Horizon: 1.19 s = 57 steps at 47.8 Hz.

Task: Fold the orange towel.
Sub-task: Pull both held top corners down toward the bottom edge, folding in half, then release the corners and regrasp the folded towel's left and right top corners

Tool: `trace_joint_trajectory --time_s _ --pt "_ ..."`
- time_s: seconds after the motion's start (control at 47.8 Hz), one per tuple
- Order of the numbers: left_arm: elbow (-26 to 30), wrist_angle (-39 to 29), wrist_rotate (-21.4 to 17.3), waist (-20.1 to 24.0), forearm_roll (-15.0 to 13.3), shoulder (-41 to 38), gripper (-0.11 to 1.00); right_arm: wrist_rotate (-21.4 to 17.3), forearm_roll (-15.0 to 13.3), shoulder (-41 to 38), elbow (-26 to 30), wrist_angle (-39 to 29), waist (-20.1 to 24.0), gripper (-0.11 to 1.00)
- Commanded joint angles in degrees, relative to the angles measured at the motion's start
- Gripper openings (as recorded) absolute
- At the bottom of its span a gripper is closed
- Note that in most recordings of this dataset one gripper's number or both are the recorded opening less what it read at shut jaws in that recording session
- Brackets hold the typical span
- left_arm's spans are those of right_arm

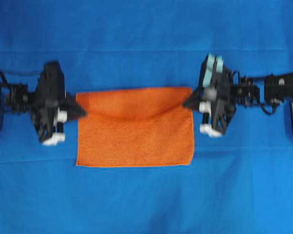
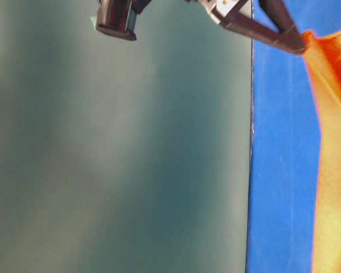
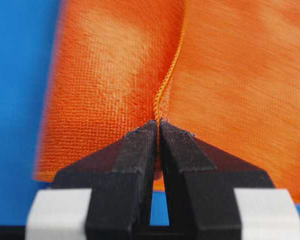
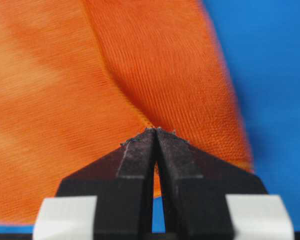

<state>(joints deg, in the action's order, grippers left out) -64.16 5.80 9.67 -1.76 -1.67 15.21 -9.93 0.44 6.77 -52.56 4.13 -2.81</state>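
Folding underway | orange towel [image 1: 135,131] lies mid-worktop, one edge lifted and sagging over the rest | left hand [image 1: 83,113] pinched tight on towel's left corner | right hand [image 1: 186,104] pinched tight on its right corner | left: lay edge down, release.

A bright blue cloth [image 1: 146,29] covers the whole worktop, lying smooth with faint horizontal creases across it. From table level, a plain grey-green wall [image 2: 119,159] fills the left side, blurred and evenly lit, meeting the blue at a straight edge.
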Motion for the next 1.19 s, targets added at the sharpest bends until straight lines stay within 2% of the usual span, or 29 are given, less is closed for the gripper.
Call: trace_joint_trajectory --time_s 0.0,0.105,0.251,0.418,0.69,0.941,0.983,1.025,1.109,1.172 --pt "0.62 -0.09 2.9 -4.04 0.0 0.62 0.01 -1.05 0.18 1.23 0.44 0.09 3.16 0.01" --pt "1.05 0.09 8.26 -8.44 0.0 -0.09 0.01 -3.34 0.18 1.23 0.44 0.09 6.68 0.01" --pt "2.29 0.0 13.71 -14.15 0.0 -1.67 0.01 -6.42 0.18 1.05 0.44 0.09 10.63 0.01" --pt "4.66 -0.09 15.64 -18.11 0.0 -3.96 0.01 -8.79 0.26 0.88 0.44 0.09 13.89 0.01" --pt "5.45 0.0 15.64 -16.61 0.0 -7.73 0.01 -9.49 0.18 0.44 0.53 -0.18 14.68 0.01" --pt "5.36 -0.09 15.64 -15.38 0.0 -8.0 0.02 -9.58 0.35 -1.05 0.97 -0.18 14.59 0.01" --pt "5.45 -0.09 15.64 -15.38 0.0 -8.0 0.05 -9.58 0.44 -1.41 1.05 -0.18 14.59 0.01" --pt "5.45 -0.09 15.64 -15.38 0.0 -8.0 0.13 -9.58 0.7 -1.67 1.23 -0.26 14.59 0.01" --pt "5.63 -0.09 15.64 -15.38 0.09 -7.91 0.32 -9.58 1.14 -1.76 1.49 0.0 14.59 0.02" --pt "5.63 -0.09 15.56 -15.38 0.0 -7.73 0.5 -9.58 1.23 -1.76 1.76 0.0 14.59 0.05"
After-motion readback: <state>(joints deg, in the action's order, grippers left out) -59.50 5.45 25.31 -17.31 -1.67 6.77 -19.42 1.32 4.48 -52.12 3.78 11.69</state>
